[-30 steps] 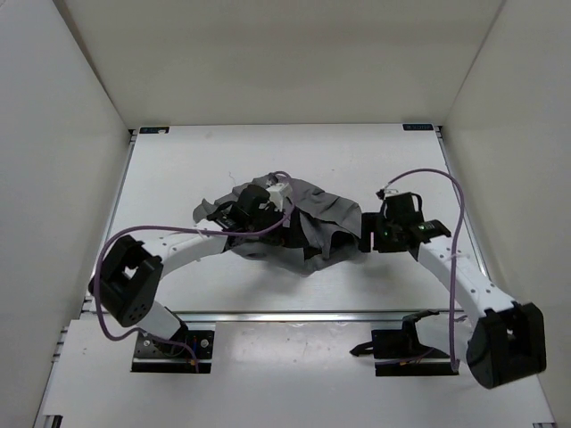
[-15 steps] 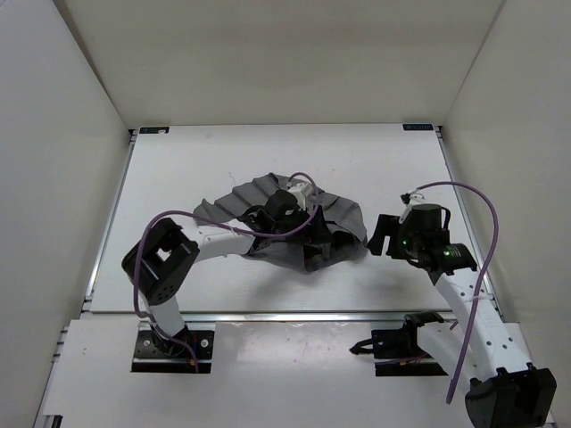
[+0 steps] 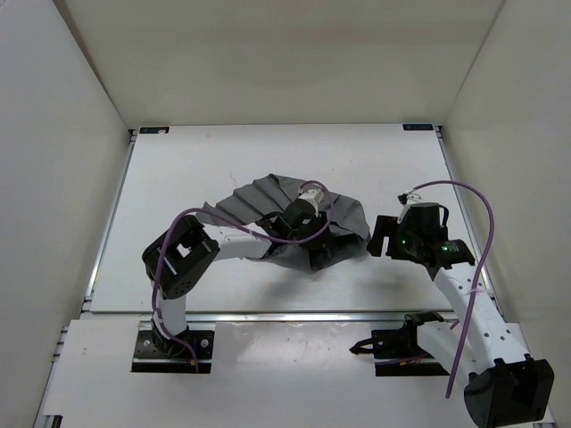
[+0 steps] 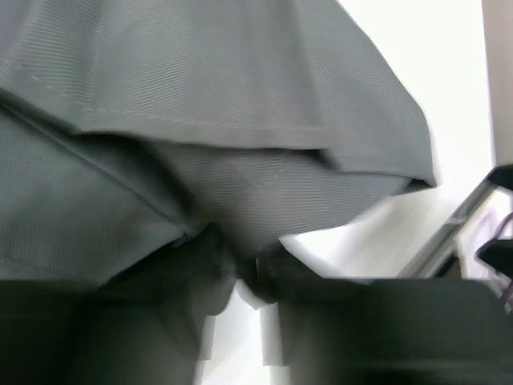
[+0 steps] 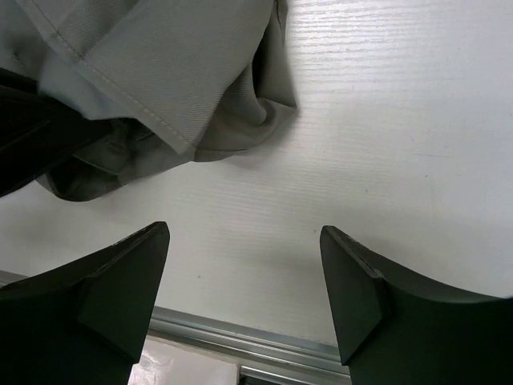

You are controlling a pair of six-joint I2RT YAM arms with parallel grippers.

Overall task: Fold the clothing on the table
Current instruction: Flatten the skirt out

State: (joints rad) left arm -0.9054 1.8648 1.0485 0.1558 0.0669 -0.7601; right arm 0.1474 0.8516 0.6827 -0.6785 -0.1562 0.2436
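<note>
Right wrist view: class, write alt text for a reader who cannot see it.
The right claw stands open and empty over the white table, its two dark jaws wide apart. The crumpled grey clothing lies at the upper left, and a metal rail runs along the table edge at the bottom.

Right pincer (image 5: 244,234) agape, left pincer (image 4: 244,277) narrow.

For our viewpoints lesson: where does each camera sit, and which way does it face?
Top external: above, behind the bases, looking down on the table; left arm, right arm show.
Left wrist: close against the clothing; left gripper below.
Right wrist: facing down at the table; right gripper open.
Shared: all three show the clothing.
</note>
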